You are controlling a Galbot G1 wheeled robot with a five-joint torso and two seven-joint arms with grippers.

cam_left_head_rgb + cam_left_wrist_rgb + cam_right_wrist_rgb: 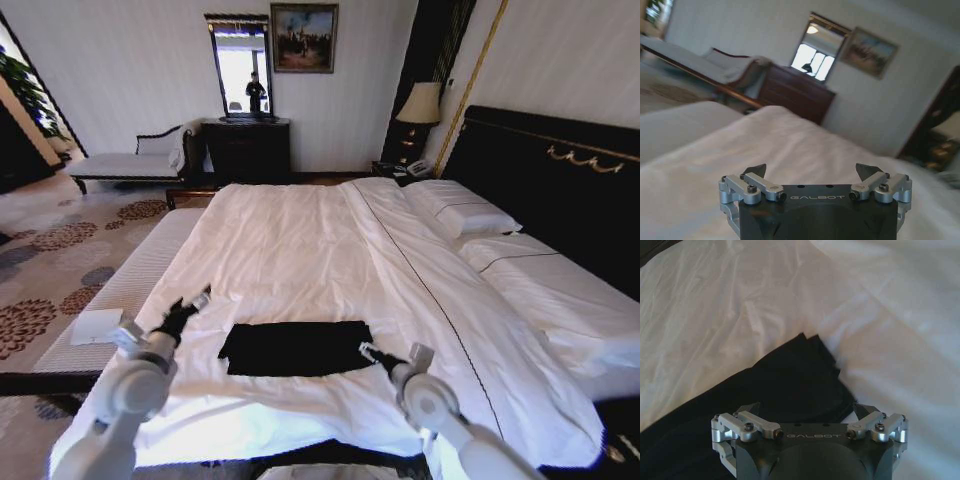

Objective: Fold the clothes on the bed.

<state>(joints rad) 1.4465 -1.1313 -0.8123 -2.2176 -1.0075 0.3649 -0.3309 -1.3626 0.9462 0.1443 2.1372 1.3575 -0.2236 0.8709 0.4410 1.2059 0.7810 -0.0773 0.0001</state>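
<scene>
Black T-shirt [296,348] folded into a flat rectangle on white bed [300,250] — left gripper [190,306], right gripper [368,351] both spread wide, empty.

black t-shirt [297,348] folded flat, white bed [300,240]

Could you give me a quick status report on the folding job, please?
Left gripper open, beside the black T-shirt, off it. Right gripper open at its other end. Shirt flat, folded to a strip on the bed. Nothing in the way.
</scene>
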